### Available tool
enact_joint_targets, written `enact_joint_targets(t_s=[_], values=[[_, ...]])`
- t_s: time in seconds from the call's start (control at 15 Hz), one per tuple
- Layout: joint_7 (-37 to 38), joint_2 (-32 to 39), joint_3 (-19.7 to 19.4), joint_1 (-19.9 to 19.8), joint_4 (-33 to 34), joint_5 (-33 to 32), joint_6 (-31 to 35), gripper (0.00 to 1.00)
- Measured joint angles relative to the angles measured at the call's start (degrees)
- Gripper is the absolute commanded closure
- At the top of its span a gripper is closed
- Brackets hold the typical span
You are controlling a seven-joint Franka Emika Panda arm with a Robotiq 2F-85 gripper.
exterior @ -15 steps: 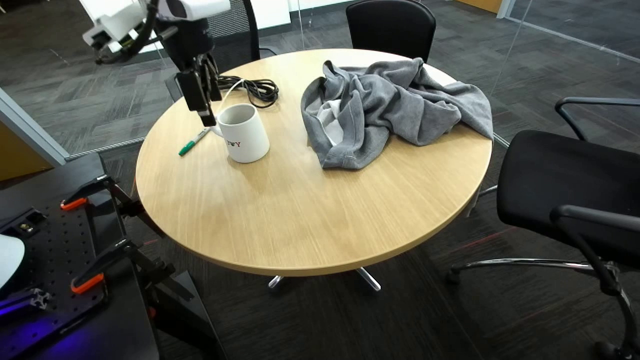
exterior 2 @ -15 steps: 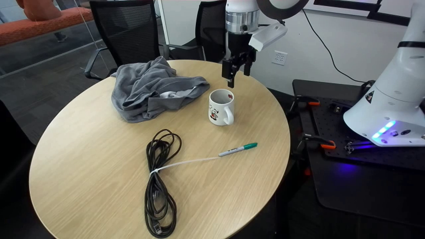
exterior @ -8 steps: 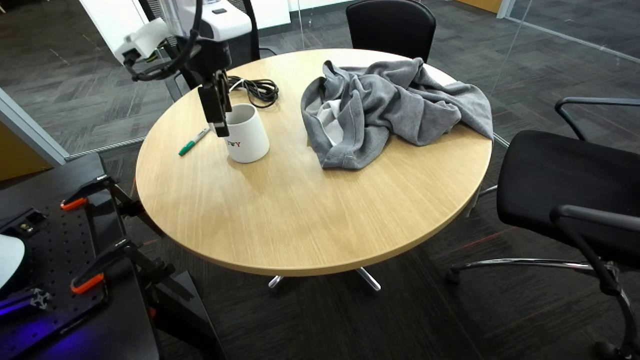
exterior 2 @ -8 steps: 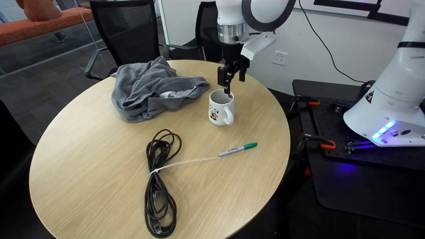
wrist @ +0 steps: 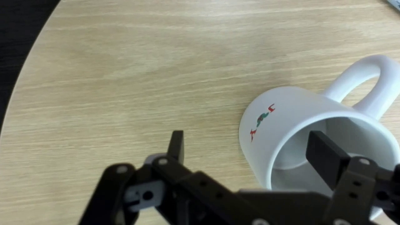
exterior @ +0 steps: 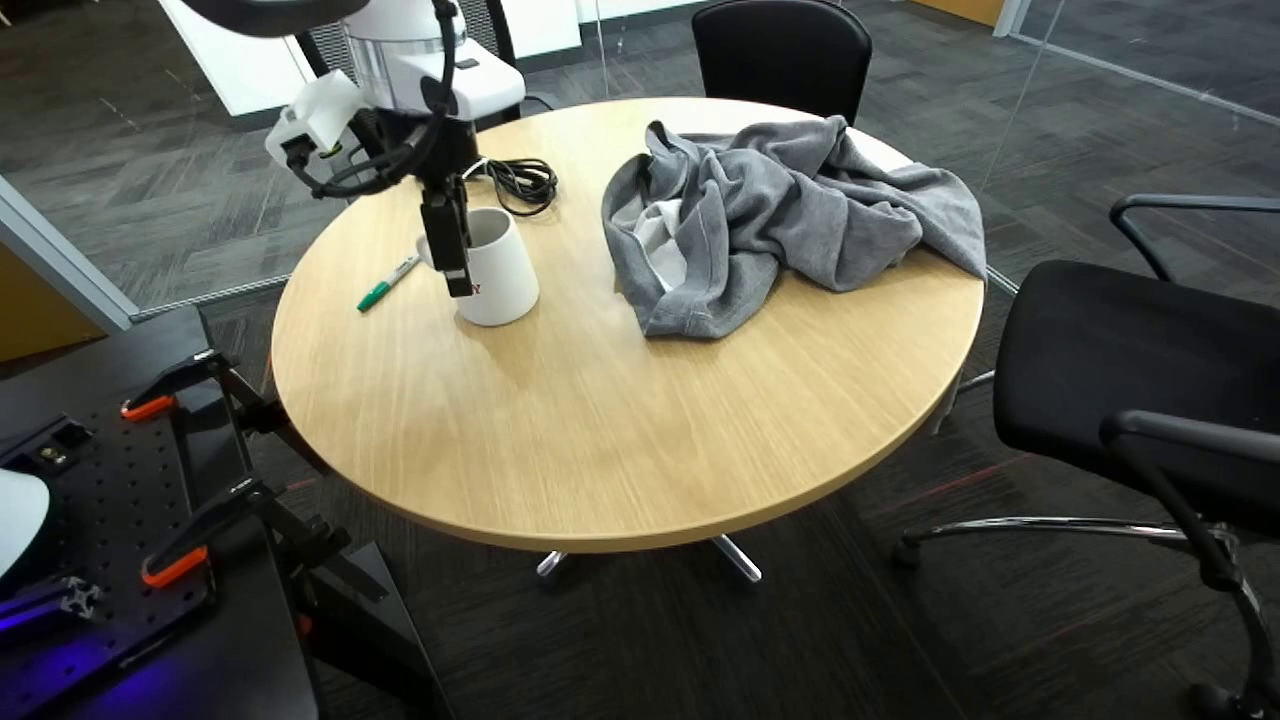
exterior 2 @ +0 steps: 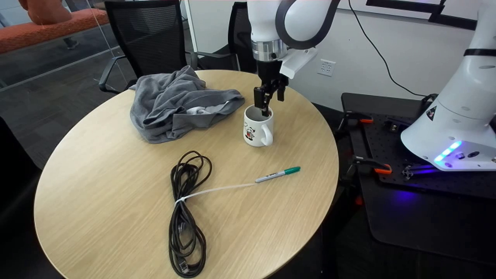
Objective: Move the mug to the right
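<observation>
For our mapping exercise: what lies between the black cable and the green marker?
A white strip runs from the cable toward the marker, in an exterior view.

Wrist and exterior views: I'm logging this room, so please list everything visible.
Round table: 1, light wood, centre of exterior views
Ceramic mug: 1, white, upright on table
Marker: 1, grey, green-capped, on table
Cable bundle: 1, black, on table
Crumpled garment: 1, grey, on table
Office chairs: at least 3, black, around table
Workbench: 1, black, beside table
Clamps: 2, black and orange, on workbench
Carpet: 1, dark grey, beneath table
Wall outlet: 1, white, background
Upholstered bench: 1, orange, background
Robot arm: 1, white, mounted on workbench
Gripper: 1, black, open, at mug's rim
</observation>
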Motion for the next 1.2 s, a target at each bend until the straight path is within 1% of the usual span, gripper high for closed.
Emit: enact_joint_targets(t_s=[0.07, 0.13, 0.73, 0.8, 0.87, 0.93, 1.0, 1.2], values=[[-0.25, 0.57, -0.05, 0.1, 0.15, 0.0, 0.27, 0.25], [-0.31, 1.15, -0.12, 0.23, 0.36, -0.01, 0.46, 0.26], [-0.32, 3.91, -0.5, 1.41, 2.39, -0.02, 1.06, 0.95], [-0.32, 4.08, -0.5, 1.46, 2.65, -0.02, 1.06, 0.99], [-0.32, 4.25, -0.5, 1.53, 2.9, -0.02, 1.06, 1.0], [-0.31, 4.4, -0.52, 1.61, 3.14, -0.03, 1.06, 1.0], [-0.33, 4.53, -0.59, 1.67, 3.42, -0.11, 0.99, 0.98], [-0.33, 4.86, -1.08, 2.11, 3.94, -0.12, 0.99, 0.98]])
